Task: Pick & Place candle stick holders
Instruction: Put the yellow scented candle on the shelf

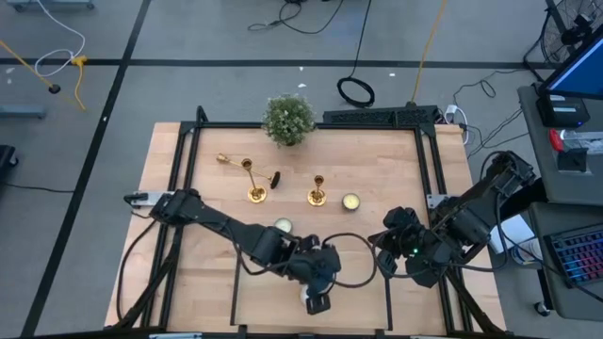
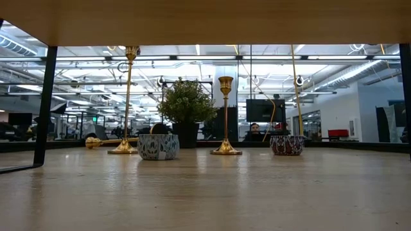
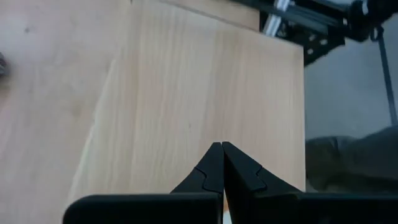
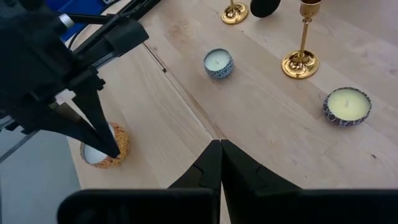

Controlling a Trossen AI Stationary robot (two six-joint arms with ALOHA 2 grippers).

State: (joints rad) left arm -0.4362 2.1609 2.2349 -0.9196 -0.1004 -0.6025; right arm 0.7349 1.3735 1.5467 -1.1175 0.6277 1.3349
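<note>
Three gold candle stick holders are on the wooden table's far half. One (image 1: 317,193) (image 2: 225,115) (image 4: 301,46) stands on its round base at the middle, and a second (image 1: 252,184) (image 2: 127,96) stands left of it. The third (image 1: 226,160) (image 2: 93,142) lies on its side behind the second. My left gripper (image 1: 317,303) (image 3: 222,147) (image 4: 109,146) is shut at the near edge, by a gold-patterned tealight (image 4: 102,152); its wrist view shows only bare wood past the tips. My right gripper (image 1: 394,224) (image 4: 221,144) hangs shut and empty at the near right.
A bushy potted plant (image 1: 287,120) (image 2: 186,106) stands at the far middle. A pale-green tealight (image 1: 350,201) (image 4: 346,106) and a white one in a blue-patterned cup (image 1: 283,226) (image 4: 218,63) sit near the candlesticks. The dark underside of the lying candlestick's base shows between the two upright ones.
</note>
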